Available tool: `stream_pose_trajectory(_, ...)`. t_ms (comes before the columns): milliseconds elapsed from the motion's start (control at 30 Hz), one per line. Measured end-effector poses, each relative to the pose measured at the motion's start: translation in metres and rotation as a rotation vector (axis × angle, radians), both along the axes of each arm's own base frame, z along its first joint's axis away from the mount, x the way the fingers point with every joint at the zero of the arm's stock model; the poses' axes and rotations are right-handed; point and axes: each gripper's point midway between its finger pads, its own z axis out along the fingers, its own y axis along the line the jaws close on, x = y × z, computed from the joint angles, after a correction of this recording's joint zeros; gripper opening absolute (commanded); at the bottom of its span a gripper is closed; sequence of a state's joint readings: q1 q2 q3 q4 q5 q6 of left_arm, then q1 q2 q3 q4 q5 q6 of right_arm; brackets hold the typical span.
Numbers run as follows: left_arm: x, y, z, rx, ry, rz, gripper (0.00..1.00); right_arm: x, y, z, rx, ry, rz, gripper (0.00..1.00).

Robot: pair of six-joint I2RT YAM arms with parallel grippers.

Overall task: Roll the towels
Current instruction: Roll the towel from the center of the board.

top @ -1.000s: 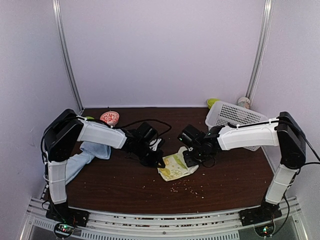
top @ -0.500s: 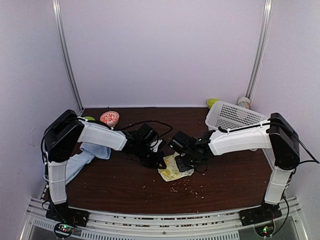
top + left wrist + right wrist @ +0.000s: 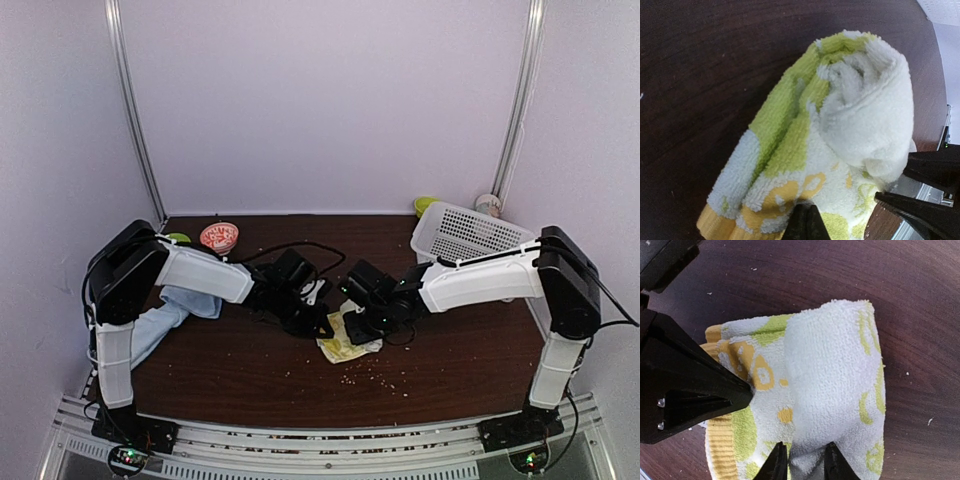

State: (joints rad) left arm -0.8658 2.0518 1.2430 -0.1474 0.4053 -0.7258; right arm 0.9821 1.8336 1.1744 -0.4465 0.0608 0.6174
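Note:
The lime-green and cream towel point(image 3: 352, 342) lies at the table's middle, its right part rolled up. In the right wrist view my right gripper point(image 3: 805, 464) is partly open at the roll of this towel point(image 3: 832, 385), one finger on each side of it. My left gripper point(image 3: 807, 226) is shut, and its tips press on the flat patterned end of the towel point(image 3: 790, 150) near the yellow edge. The two grippers point(image 3: 322, 325) point(image 3: 353, 328) stand close together. The pale blue towel point(image 3: 170, 308) lies crumpled at the left under the left arm.
A white basket point(image 3: 465, 235) stands at the back right, with a green item point(image 3: 426, 204) and a cup point(image 3: 488, 204) behind it. A red bowl point(image 3: 219, 236) is at the back left. Crumbs point(image 3: 375, 375) are scattered in front of the towel.
My right gripper has moved left toward the left gripper, taking the towel's right part with it. The towel now looks shorter and more rolled. The left arm has hardly moved.

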Motion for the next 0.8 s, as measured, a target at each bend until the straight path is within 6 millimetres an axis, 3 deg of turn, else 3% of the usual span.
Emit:
stream_pose_trajectory(433,-0.007,0.008,0.005,0.021,0.006,-0.008,0.0,-0.011,0.015,-0.011,0.141,0.06,0.028,0.39)
stream_pose_trajectory(633,-0.011,0.014,0.036,0.008,-0.019,-0.019,0.0,-0.008,0.015,-0.011,0.212,0.063,0.016,0.39)
stream_pose_trajectory(800,-0.005,0.002,0.061,-0.059,-0.047,-0.026,0.0,-0.007,0.017,-0.011,0.249,0.063,0.019,0.4)
